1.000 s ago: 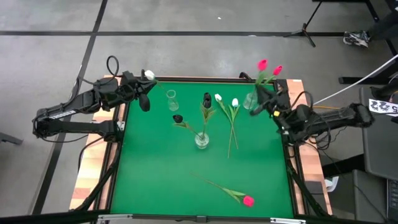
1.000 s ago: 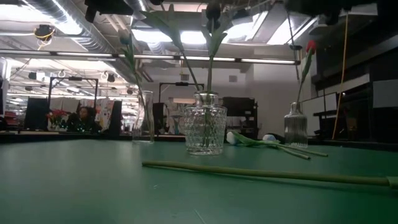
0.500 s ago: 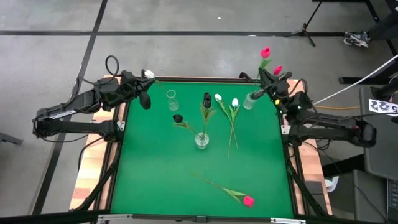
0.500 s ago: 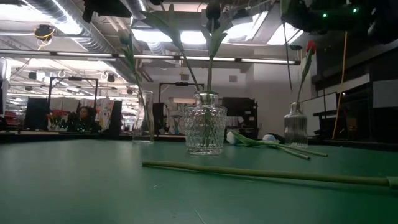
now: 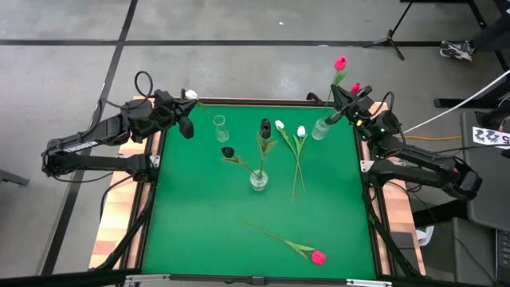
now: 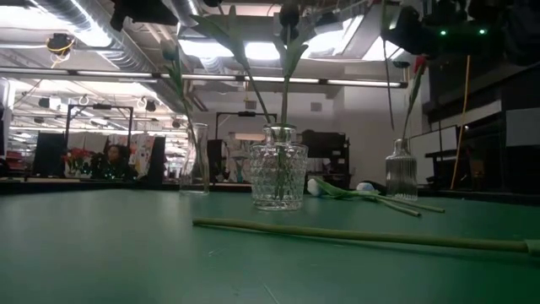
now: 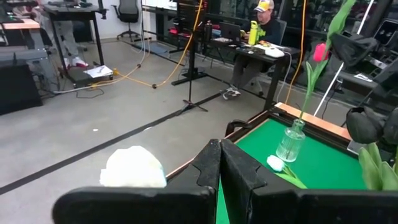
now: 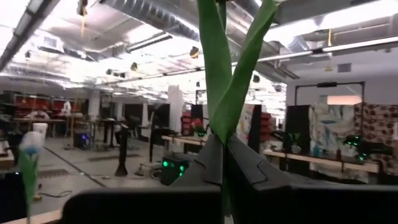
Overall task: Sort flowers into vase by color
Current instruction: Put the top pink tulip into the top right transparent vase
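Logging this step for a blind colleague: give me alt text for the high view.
Both grippers, shut, are at the green table's far corners: left gripper empty, by a white tulip in a glass vase, right gripper holding a pink one. Two white tulips and a pink tulip lie loose.

High cam is looking straight down on the whole green table (image 5: 255,215) w/ both arms. Low cam is sitting at tabletop level, facing across into the room. Wrist cams are looking out past own fingers. High & low are sharing the centre glass vase (image 5: 258,180) (image 6: 278,176).
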